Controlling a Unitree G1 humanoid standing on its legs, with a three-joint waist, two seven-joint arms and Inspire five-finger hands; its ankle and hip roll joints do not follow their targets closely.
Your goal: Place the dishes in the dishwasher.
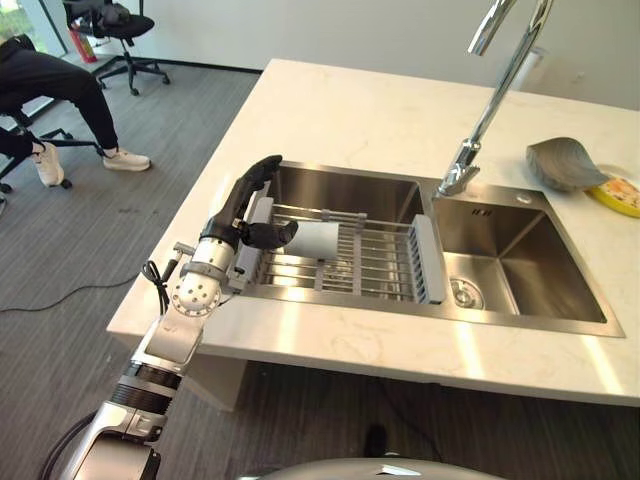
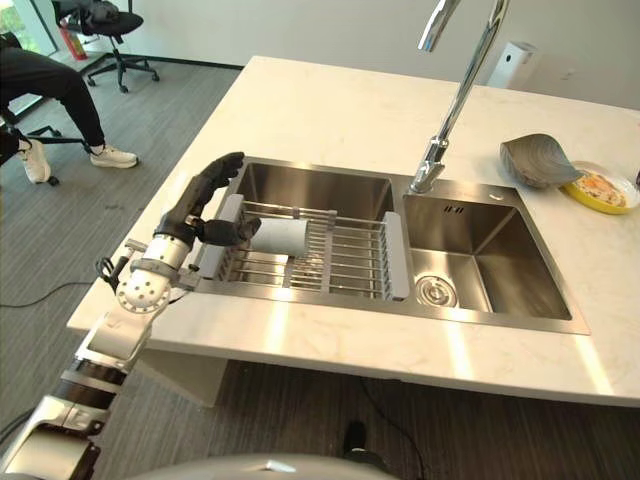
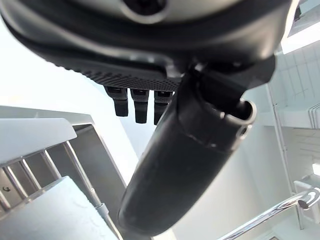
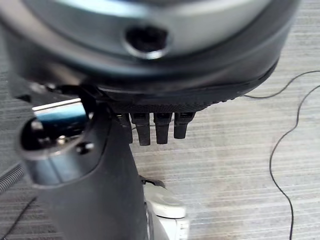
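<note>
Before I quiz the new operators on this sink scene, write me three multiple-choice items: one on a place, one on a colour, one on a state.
1. Where does the white cup lie?
A. on the drying rack over the left basin
B. in the right basin
C. on the counter

2. What colour is the plate by the grey bowl?
A. blue
B. yellow
C. black

3. How is the left hand?
A. curled round the tap
B. open, fingers straight, beside the cup
C. pressed flat on the floor

Answers: 1 A, the cup rests on the rack's bars; 2 B, its rim is yellow; 3 B, its fingers stretch out by the rack's end.
</note>
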